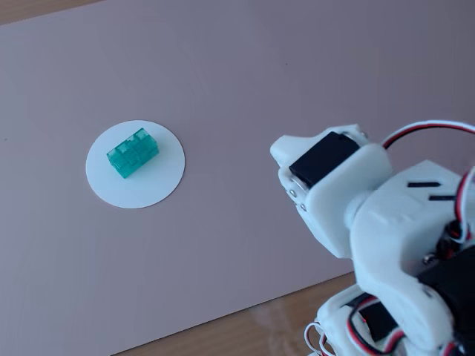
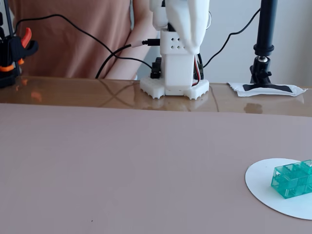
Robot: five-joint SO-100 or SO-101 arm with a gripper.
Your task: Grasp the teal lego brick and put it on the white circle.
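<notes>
In a fixed view from above the arm: the teal brick (image 1: 133, 153) lies on the white circle (image 1: 159, 185), wholly inside its edge, a little up and left of center. The circle rests flat on the mauve mat (image 1: 245, 89) covering the counter. The arm (image 1: 371, 222) is folded back at lower right, well apart from the brick; nothing is held. Its jaws are not plainly visible, so wide or narrow I cannot tell. In a fixed view facing the arm's base (image 2: 174, 87): the brick (image 2: 292, 179) sits on the circle (image 2: 263, 187) at the right edge, studs up, untouched. The arm is upright and cropped at top, jaw tip in view in front of the base. Judgement: placement looks done; nothing obvious left beyond the arm resting.
</notes>
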